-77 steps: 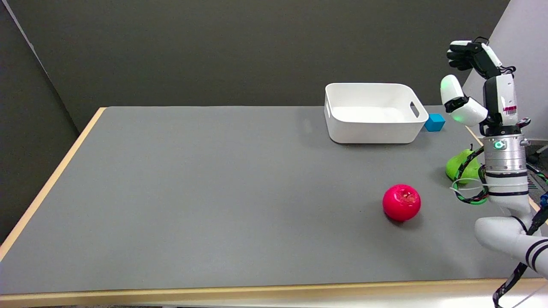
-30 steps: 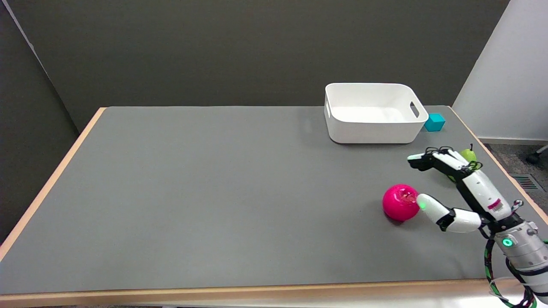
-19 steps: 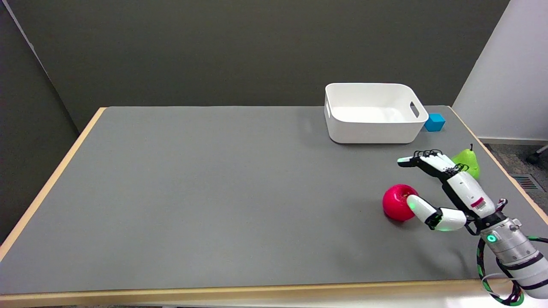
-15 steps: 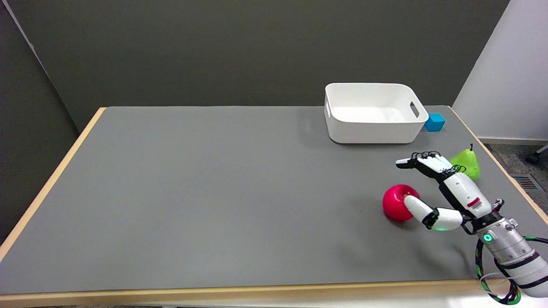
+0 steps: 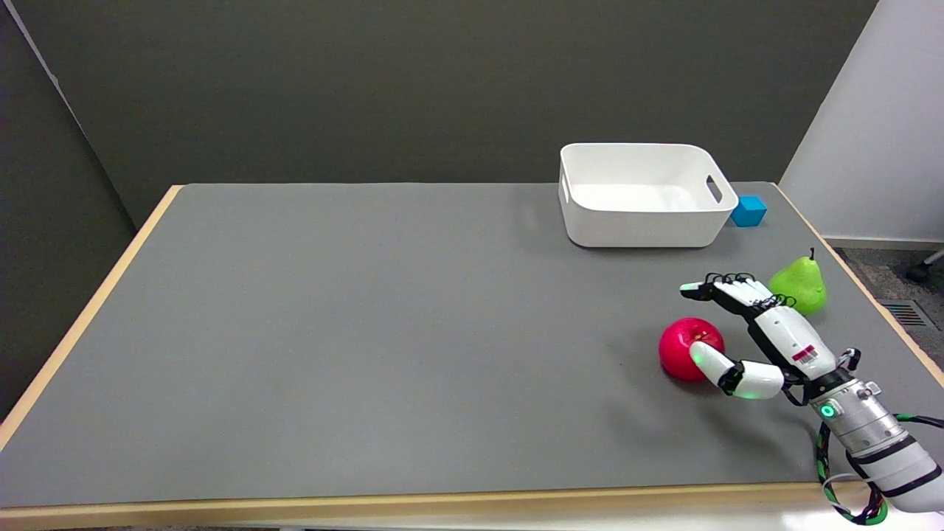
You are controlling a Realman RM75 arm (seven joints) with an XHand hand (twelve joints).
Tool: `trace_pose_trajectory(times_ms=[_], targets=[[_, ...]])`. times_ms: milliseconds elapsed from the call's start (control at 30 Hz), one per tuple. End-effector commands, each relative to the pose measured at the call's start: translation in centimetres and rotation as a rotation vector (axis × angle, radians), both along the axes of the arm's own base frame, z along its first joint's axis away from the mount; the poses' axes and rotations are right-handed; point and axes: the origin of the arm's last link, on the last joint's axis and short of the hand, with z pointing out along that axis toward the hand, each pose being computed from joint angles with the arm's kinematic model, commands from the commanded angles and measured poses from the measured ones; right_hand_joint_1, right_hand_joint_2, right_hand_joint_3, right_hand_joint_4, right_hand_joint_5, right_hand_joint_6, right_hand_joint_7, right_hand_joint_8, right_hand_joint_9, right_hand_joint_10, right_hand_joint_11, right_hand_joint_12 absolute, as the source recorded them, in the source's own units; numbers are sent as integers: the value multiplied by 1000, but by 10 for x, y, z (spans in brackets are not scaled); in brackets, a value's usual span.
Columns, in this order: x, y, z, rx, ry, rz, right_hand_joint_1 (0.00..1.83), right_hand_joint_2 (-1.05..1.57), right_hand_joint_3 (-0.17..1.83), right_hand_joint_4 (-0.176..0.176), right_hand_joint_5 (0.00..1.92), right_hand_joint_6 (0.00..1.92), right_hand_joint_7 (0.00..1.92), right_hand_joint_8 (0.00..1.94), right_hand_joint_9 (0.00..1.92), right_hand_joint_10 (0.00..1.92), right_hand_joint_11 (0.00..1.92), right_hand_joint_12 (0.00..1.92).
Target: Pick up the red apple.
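right hand (image 5: 763,335) beside red apple (image 5: 686,350) on surface (image 5: 369,332), fingers (image 5: 712,289) apart, holding nothing

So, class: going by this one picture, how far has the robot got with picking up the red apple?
Done: the right hand has reached the apple. In hand: its fingers are spread around the apple, the thumb in front of it, not visibly gripping. Left: closing on the apple and lifting it, since it sits on the table.
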Motion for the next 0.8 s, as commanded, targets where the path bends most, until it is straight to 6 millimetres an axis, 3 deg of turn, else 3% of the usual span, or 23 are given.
trace_pose_trajectory(times_ms=[33, 800], targets=[[-16, -1, 3, -36, 1, -53, 233, 620, 938, 44, 322, 616, 404, 502, 261, 792, 108, 1217], [-24, -14, -18, 22, -27, -49, 234, 621, 942, 44, 315, 607, 393, 489, 242, 768, 102, 1202]])
